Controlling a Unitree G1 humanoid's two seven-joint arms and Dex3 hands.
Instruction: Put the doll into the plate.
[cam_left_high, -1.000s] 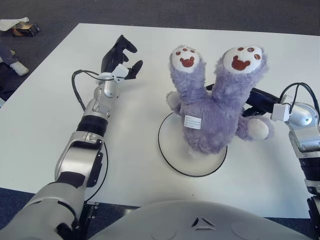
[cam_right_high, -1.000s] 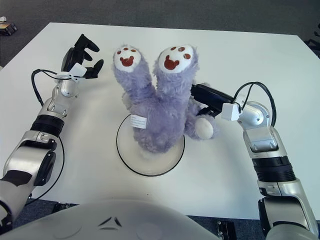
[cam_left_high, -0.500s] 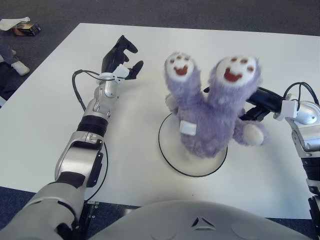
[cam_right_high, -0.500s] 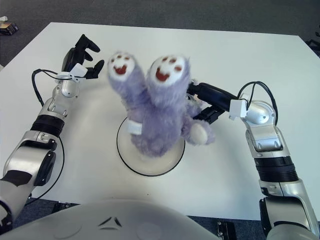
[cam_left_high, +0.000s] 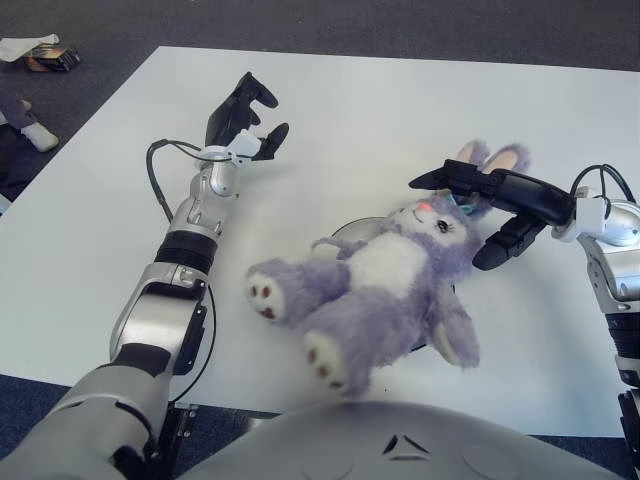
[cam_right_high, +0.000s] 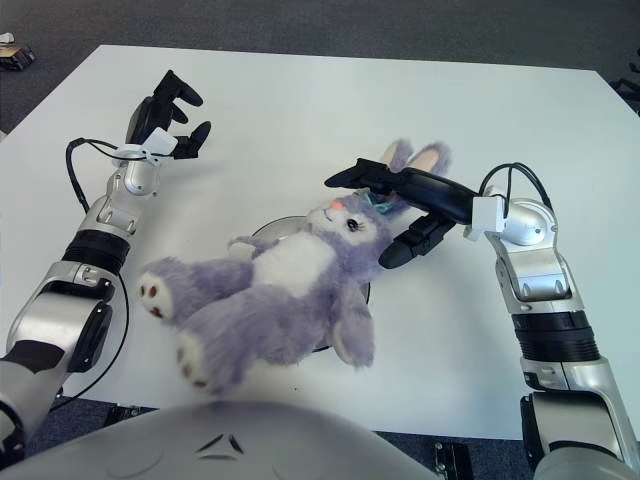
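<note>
While the doll (cam_left_high: 375, 290) sprawls over the plate (cam_right_high: 268, 232), right hand (cam_right_high: 415, 205) fingers spread.

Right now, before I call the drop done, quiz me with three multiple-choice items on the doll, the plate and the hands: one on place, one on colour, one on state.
1. Where does the doll lie?
A. on its back over the plate, legs hanging off toward the robot
B. clear of the plate at the table's far edge
C. held in the air by the left hand

2. What colour is the doll's fur?
A. green
B. purple with a white belly
C. plain black

3. What is the right hand doing?
A. gripping a foot
B. parked off the table
C. open by the doll's head, holding nothing

Answers: 1 A, only a sliver of plate rim shows beside its arm; 2 B, the fur is purple; 3 C, its fingers are spread. The left hand idles far left.
</note>
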